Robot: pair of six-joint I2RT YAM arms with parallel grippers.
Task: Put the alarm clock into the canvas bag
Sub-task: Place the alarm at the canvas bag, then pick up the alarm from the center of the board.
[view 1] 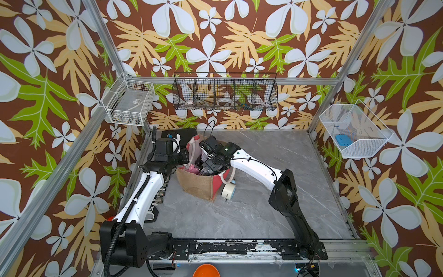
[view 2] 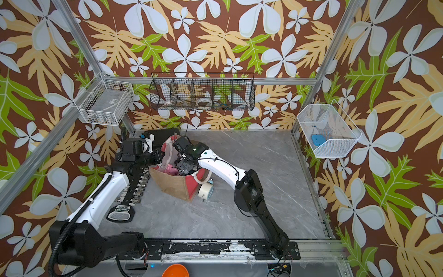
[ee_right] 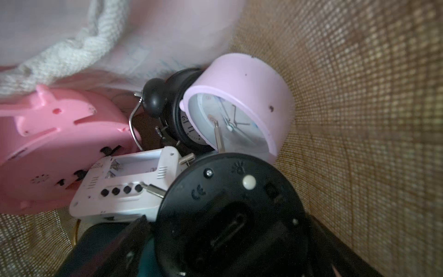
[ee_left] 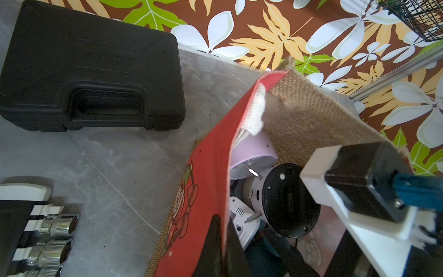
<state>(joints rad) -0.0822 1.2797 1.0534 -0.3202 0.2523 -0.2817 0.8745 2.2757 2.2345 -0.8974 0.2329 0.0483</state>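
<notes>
Bag (view 1: pixel 199 187) sits at 9 o'clock on the counter (view 1: pixel 263 215): red printed panels, coarse tan burlap ends, pale lining, fat white rope handles. Inside it the clock (ee_right: pixel 230 215) lies back-up, with a round white body and a matte black back. My right gripper (view 1: pixel 205 169) straddles it, and I can't tell if it's gripping. My left gripper (ee_left: pixel 225 239) pinches the red rim tight.
</notes>
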